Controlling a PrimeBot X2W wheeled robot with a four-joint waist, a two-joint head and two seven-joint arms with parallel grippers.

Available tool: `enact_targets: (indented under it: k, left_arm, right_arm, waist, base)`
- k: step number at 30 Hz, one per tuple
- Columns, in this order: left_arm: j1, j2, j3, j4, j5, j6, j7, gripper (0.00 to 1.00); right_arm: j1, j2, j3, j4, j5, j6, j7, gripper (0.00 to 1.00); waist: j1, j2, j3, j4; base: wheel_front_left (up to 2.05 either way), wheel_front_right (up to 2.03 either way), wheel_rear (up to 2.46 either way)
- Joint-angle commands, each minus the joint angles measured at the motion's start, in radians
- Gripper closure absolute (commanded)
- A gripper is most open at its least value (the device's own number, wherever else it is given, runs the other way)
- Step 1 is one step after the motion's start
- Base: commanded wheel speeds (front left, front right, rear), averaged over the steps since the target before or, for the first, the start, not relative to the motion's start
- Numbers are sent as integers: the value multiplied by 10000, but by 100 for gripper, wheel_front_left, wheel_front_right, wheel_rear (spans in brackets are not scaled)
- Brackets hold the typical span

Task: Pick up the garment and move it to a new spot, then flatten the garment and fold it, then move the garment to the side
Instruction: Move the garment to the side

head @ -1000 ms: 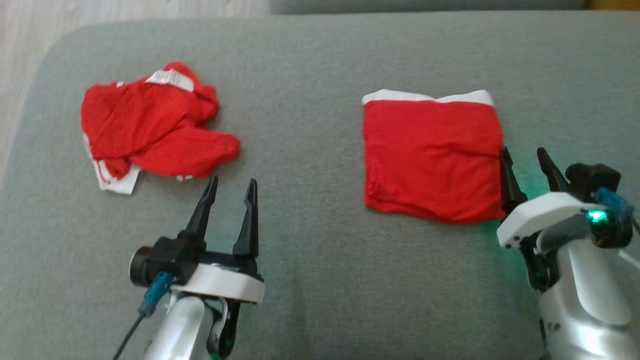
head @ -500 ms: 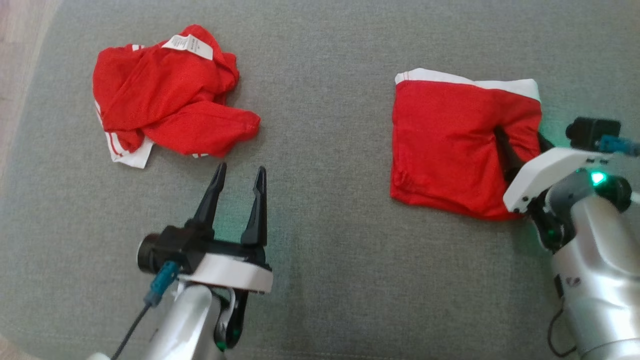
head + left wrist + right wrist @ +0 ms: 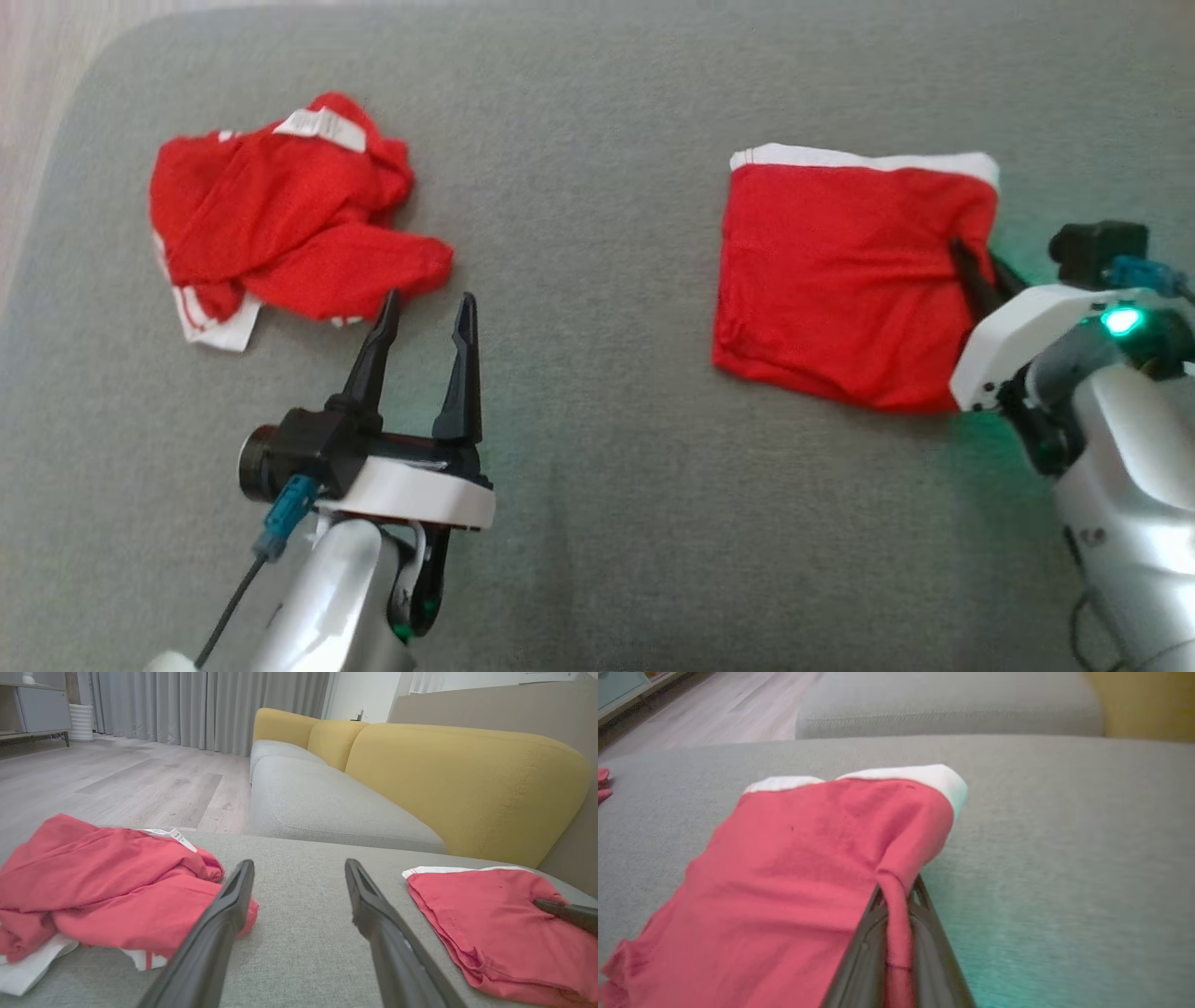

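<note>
Grip confirmed: right gripper (image 3: 974, 259) clenched on right edge of folded garment (image 3: 840, 280), which lies toward 10 o'clock from it; left gripper (image 3: 427, 308) spread, empty, well apart at 8 o'clock

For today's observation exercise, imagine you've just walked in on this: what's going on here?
The right gripper is shut on the right edge of the folded red garment, which lies on the grey cushion with its white band at the far side. The left gripper is open and holds nothing, pointing toward a second, crumpled red garment at the left.
</note>
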Motion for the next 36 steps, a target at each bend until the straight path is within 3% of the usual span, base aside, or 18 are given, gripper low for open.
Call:
enact_targets:
  k: [1, 5, 11, 20, 26, 36]
  left_arm:
    - [-1, 35, 410, -300, 40, -16, -51, 0]
    - [88, 35, 452, -338, 81, -35, -51, 0]
    - [45, 35, 538, -496, 216, -74, -51, 0]
    - [-357, 35, 486, -549, 349, -193, -51, 0]
    - [-544, 35, 543, -532, 387, -244, -51, 0]
    - [-552, 35, 647, -527, 412, -277, -51, 0]
  right_arm:
    - [33, -536, 436, -564, -250, -9, -276, 100]
    - [88, -1231, 945, -971, -481, -9, -297, 100]
    - [-97, -3122, 1582, -1765, -439, -9, 246, 100]
    - [-492, -5719, 1168, -1159, -503, -9, 562, 100]
    - [-969, -6219, 519, -10, -669, -9, 262, 100]
    - [-1413, -5874, 17, 793, -724, -9, 30, 100]
  waist:
    - [0, 0, -340, -352]
    - [0, 0, -460, -532]
    - [0, 0, -174, -754]
    - [0, 0, 722, -517]
    - [0, 0, 1038, -319]
    - [0, 0, 1134, -301]
  base:
    - [0, 0, 0]
    - [0, 0, 0]
    - [0, 0, 0]
    - [0, 0, 0]
    - [0, 0, 0]
    - [0, 0, 0]
